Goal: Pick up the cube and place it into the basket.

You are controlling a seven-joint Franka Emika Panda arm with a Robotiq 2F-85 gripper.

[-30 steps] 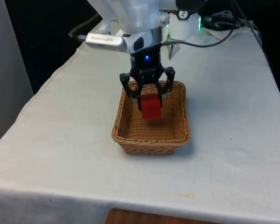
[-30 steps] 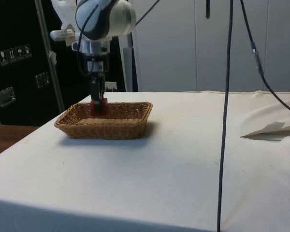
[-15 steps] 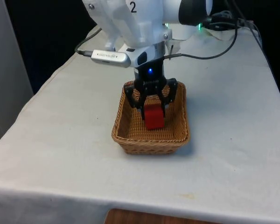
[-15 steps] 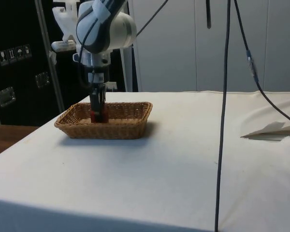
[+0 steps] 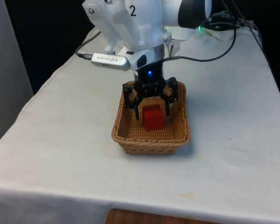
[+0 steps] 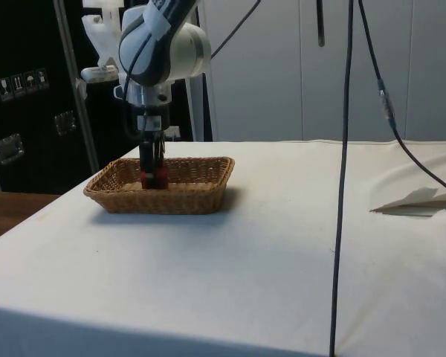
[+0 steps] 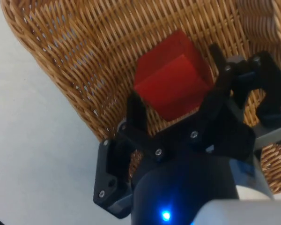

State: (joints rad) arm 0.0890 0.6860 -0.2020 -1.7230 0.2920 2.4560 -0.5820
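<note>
The red cube (image 5: 153, 117) rests on the floor of the wicker basket (image 5: 151, 142), near its middle. My black gripper (image 5: 152, 111) reaches down into the basket and stands open, one finger on each side of the cube with a gap to it. From the wrist, the cube (image 7: 171, 77) lies on the weave of the basket (image 7: 75, 56) between the spread fingers of the gripper (image 7: 177, 86). In the side view the gripper (image 6: 154, 172) dips behind the basket's (image 6: 171, 199) near wall, and a bit of the red cube (image 6: 146, 178) shows above the rim.
The basket stands mid-table on the white cloth (image 5: 233, 140). Two dark cables (image 6: 345, 149) hang down close to the side camera. A raised fold in the cloth (image 6: 424, 199) lies at the side view's right. More cables (image 5: 224, 28) lie by the robot's base.
The gripper came down into the basket with the cube held, then its fingers spread apart. The cube now sits free on the basket floor.
</note>
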